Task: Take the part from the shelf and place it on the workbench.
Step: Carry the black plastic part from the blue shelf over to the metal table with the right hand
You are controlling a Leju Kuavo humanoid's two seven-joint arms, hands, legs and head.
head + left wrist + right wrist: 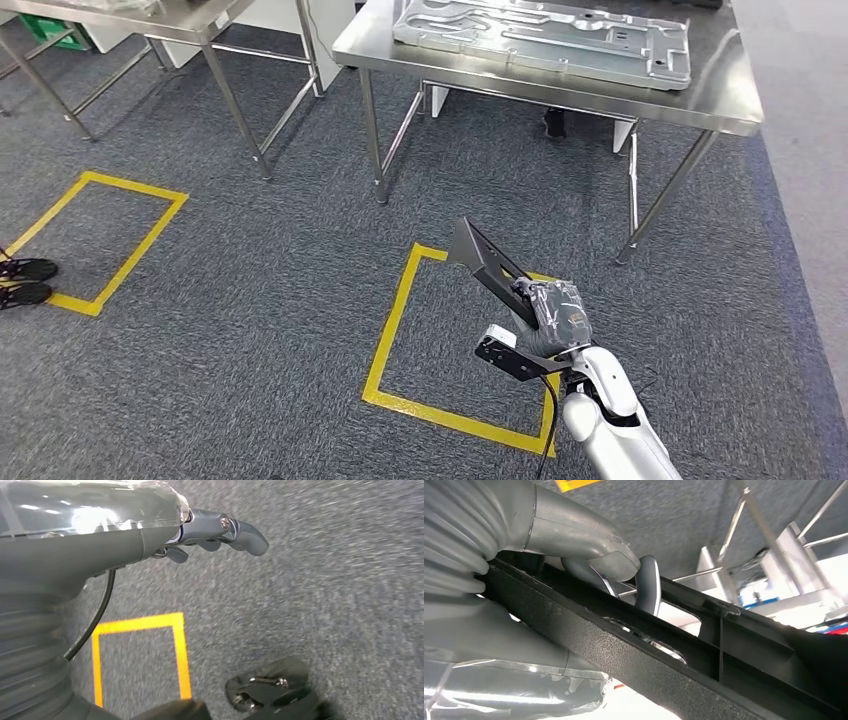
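Head view, right hand (552,312) gripping black part (487,260) (angular), workbench (560,85) ahead, possibly unobstructed.

Metal panel (545,40) cut off at top edge, carpet (350,580) blurred

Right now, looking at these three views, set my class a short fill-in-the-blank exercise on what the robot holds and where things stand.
1. The black part is held in the robot's ____ hand.
2. The tape square on the carpet below that hand is ____ in colour.
3. The large grey metal panel lies on top of a steel ____.
4. The left hand holds ____.

Missing words: right; yellow; table; nothing
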